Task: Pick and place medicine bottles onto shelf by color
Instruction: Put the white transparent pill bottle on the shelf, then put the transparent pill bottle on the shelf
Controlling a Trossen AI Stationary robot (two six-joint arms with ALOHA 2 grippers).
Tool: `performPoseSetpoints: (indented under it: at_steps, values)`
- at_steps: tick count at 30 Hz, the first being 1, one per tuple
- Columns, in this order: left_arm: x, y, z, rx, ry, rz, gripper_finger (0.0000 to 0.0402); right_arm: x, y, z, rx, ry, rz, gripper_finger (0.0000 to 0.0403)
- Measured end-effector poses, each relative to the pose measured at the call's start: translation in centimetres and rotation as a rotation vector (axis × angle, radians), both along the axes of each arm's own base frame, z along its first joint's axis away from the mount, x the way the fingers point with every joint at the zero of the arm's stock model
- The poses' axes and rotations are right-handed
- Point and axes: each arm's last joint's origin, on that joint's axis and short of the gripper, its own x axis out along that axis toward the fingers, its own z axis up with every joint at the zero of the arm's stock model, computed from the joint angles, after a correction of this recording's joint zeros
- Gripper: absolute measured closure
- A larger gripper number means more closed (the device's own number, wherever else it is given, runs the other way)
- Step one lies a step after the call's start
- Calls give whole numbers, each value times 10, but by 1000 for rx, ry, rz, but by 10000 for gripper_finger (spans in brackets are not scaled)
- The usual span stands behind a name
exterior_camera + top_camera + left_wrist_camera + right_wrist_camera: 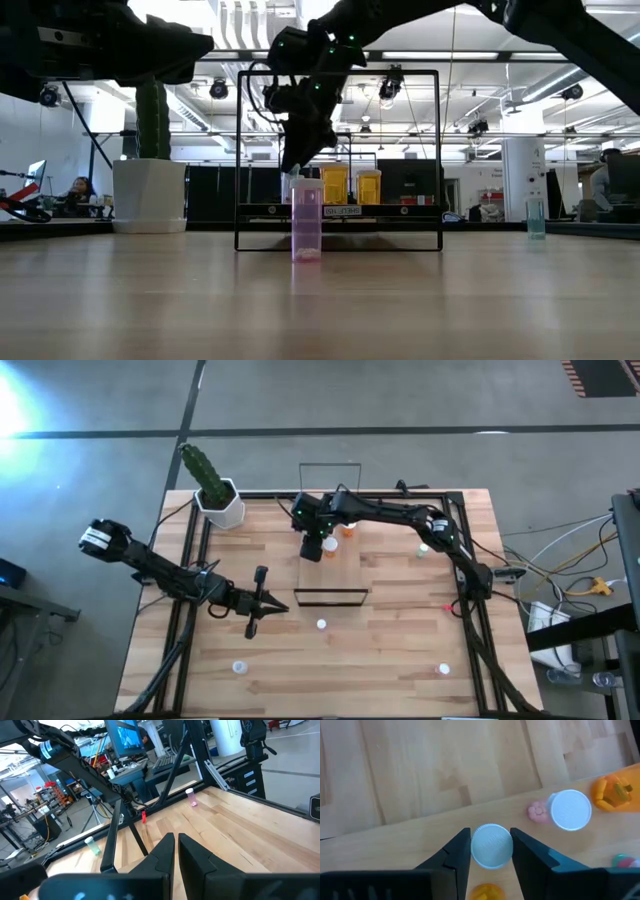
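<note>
The shelf is a light-wood board with a black wire frame, at the middle of the table's far half. My right gripper hangs over its left part, pointing down, part open around a white-capped medicine bottle. Beside it on the shelf are another white-capped bottle and orange bottles. My left gripper waits shut over the table's left half, touching nothing. Loose bottles stand on the table: one pink and others. My right gripper has the bottle's white cap between its two fingers, one on each side of the round rim. The fingers come from above, pointing down. The bottle still stands on the shelf.
A cactus in a white pot stands at the table's far left corner. A small red thing lies near the right edge. A black frame runs along the table's sides. A few loose bottles stand between the shelf and the near edge.
</note>
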Motion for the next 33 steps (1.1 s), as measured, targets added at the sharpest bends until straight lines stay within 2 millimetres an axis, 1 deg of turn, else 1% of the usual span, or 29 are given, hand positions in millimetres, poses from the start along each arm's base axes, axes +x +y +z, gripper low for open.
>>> performPoseSetpoints:
  at_steps: [7, 15, 17, 20, 24, 28, 31, 33]
  values:
    - [0, 0, 0, 0, 1, -1, 395, -1, 0, 0, 3, 7, -1, 266]
    - [-1, 0, -1, 0, 5, -2, 395, -1, 0, -3, -4, 19, -6, 270]
    - [-1, 0, -2, 0, 5, -2, 395, -1, 0, -2, -26, 21, -16, 263]
    - [-1, 0, -2, 0, 5, -2, 395, 0, -2, 2, -52, 11, -27, 242]
    - [-1, 0, -1, 0, 5, -2, 395, 0, 0, 17, -64, -27, -26, 205]
    - [-1, 0, -2, 0, 5, -2, 395, -3, 8, 38, -74, -42, -3, 181]
    - [-1, -1, -2, -1, 6, -6, 395, -11, 23, 57, -89, -31, 16, 180]
    - [-2, -2, -2, 0, 6, -13, 395, -20, 38, 70, -113, 0, 31, 192]
